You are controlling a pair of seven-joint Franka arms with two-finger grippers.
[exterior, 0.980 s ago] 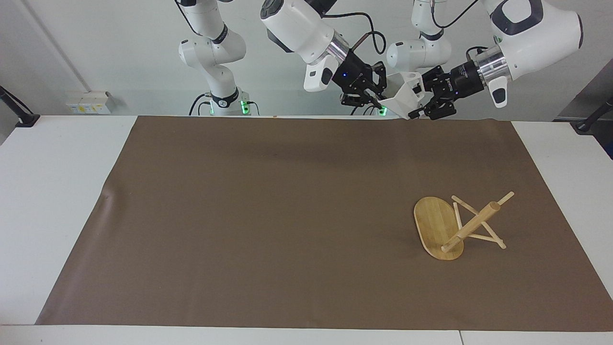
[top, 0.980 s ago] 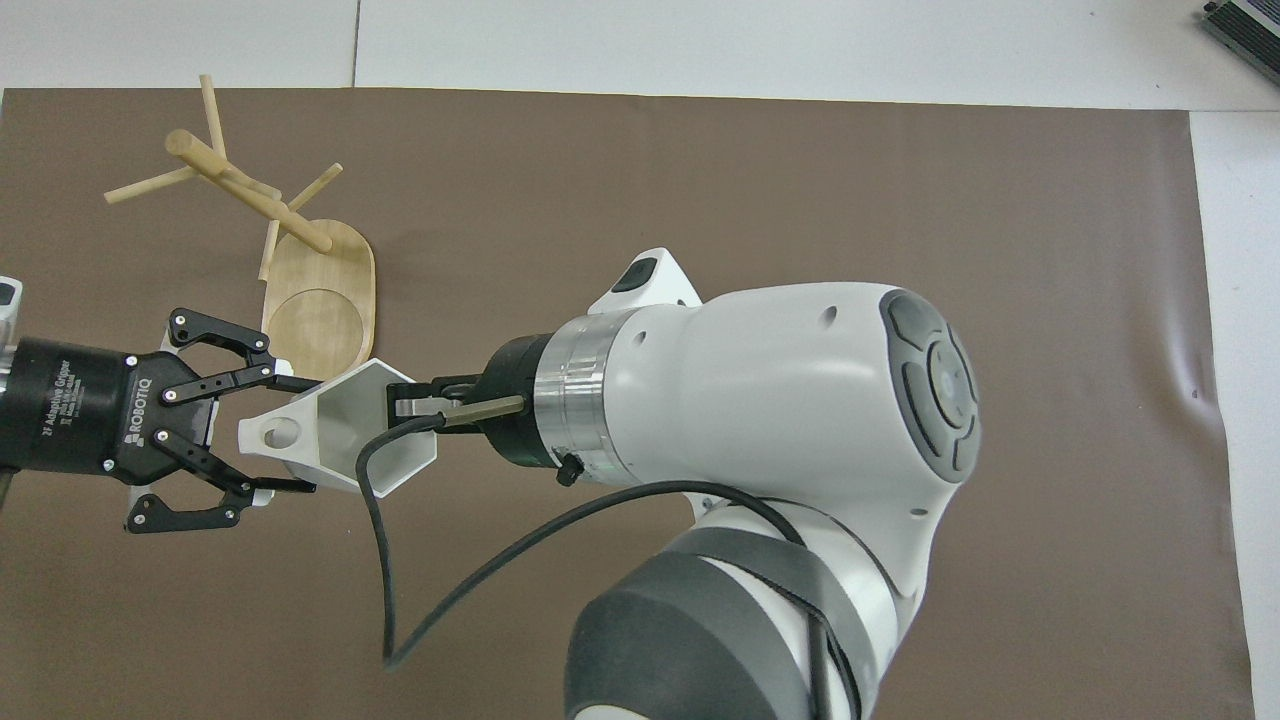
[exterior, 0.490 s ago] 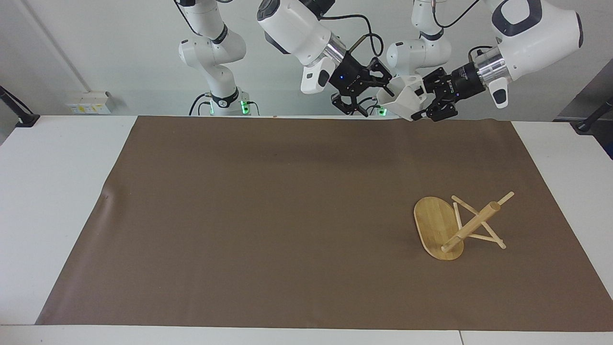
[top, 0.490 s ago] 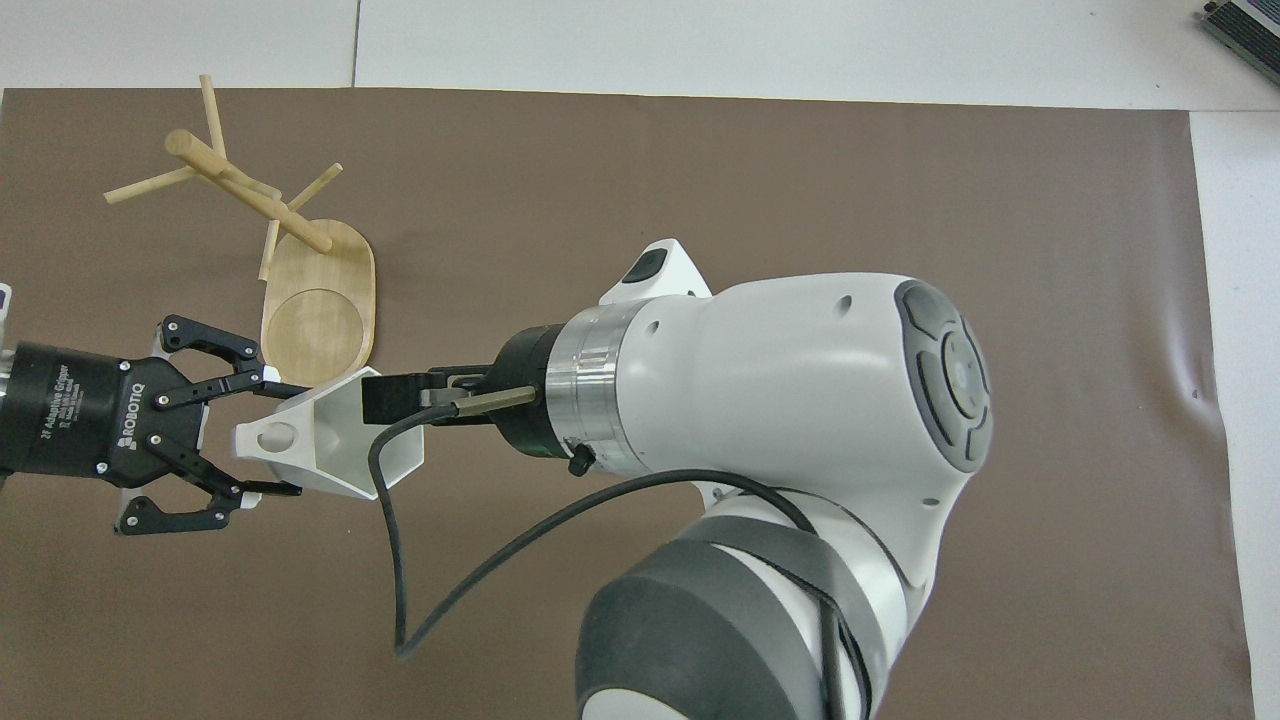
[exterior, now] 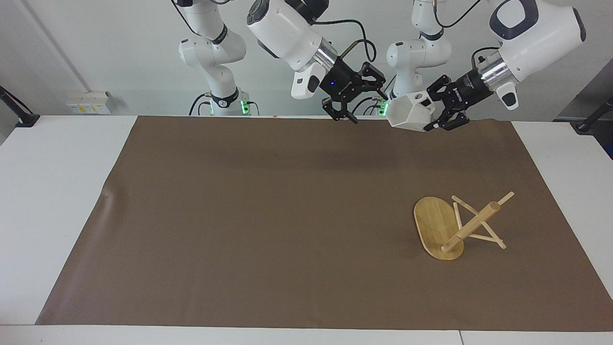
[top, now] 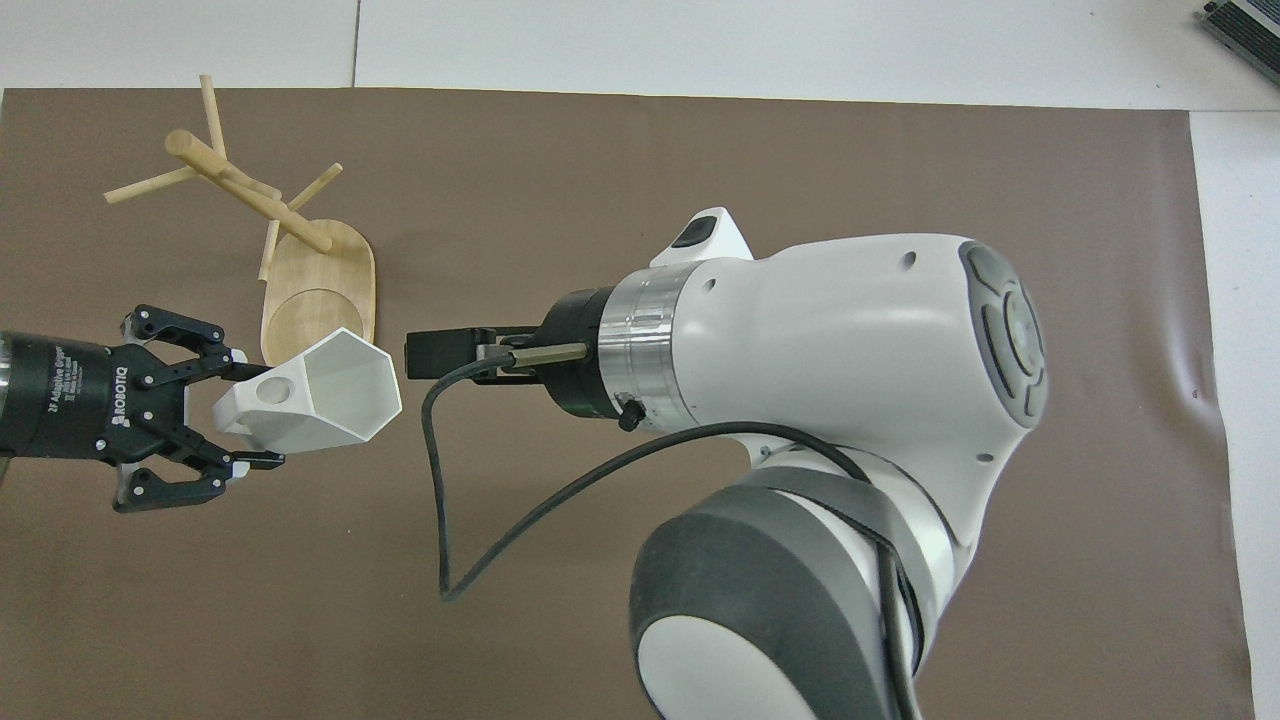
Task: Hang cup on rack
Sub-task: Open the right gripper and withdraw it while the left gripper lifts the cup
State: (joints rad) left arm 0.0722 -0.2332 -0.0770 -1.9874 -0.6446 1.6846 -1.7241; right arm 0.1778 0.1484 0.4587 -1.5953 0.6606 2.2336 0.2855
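The white faceted cup point(exterior: 408, 113) hangs in the air over the mat, held at its tab-handle end by my left gripper point(exterior: 433, 112), which is shut on it. In the overhead view the cup point(top: 340, 392) points its hexagonal rim away from the left gripper point(top: 250, 412). My right gripper point(exterior: 360, 103) is open and empty, apart from the cup, toward the right arm's end; it also shows in the overhead view point(top: 430, 355). The bamboo rack point(exterior: 471, 225) stands on the mat, its oval base point(top: 318, 295) flat and its post point(top: 250, 195) slanting.
A brown mat point(exterior: 268, 220) covers most of the white table point(exterior: 52, 201). The right arm's large white link point(top: 840, 350) hides the mat's middle in the overhead view. A black cable point(top: 440, 500) hangs from that arm's wrist.
The right gripper let go of the cup's rim and drew back toward its own end. The left gripper, still holding the cup, turned it and carried it toward the left arm's end.
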